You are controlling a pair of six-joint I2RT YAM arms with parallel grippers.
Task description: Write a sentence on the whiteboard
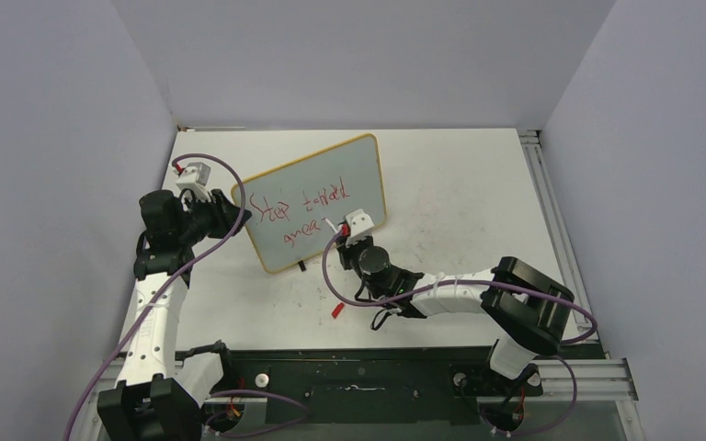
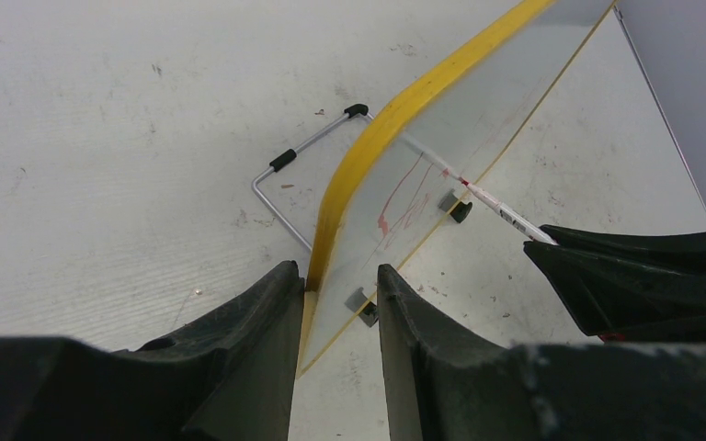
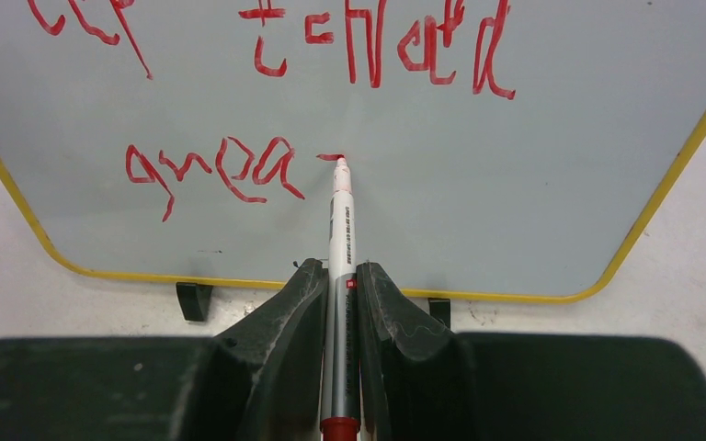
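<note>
The whiteboard (image 1: 317,197) stands tilted on two black feet (image 3: 193,299), with its yellow-framed face (image 3: 515,184) toward the right arm. The sentence (image 1: 303,207) is in red: "Step toward" above, "grea" (image 3: 211,170) below. My right gripper (image 3: 341,266) is shut on a white and silver marker (image 3: 341,230). The marker's red tip touches the board at a short stroke just right of "grea". My left gripper (image 2: 335,271) is part open around the whiteboard's left edge (image 2: 331,220), one finger on each side of the frame. The marker (image 2: 487,193) shows against the board's face.
A red marker cap (image 1: 336,310) lies on the table in front of the board, near the right arm. A wire stand (image 2: 280,175) sticks out behind the board. An aluminium rail (image 1: 547,184) runs along the table's right edge, and grey walls enclose three sides.
</note>
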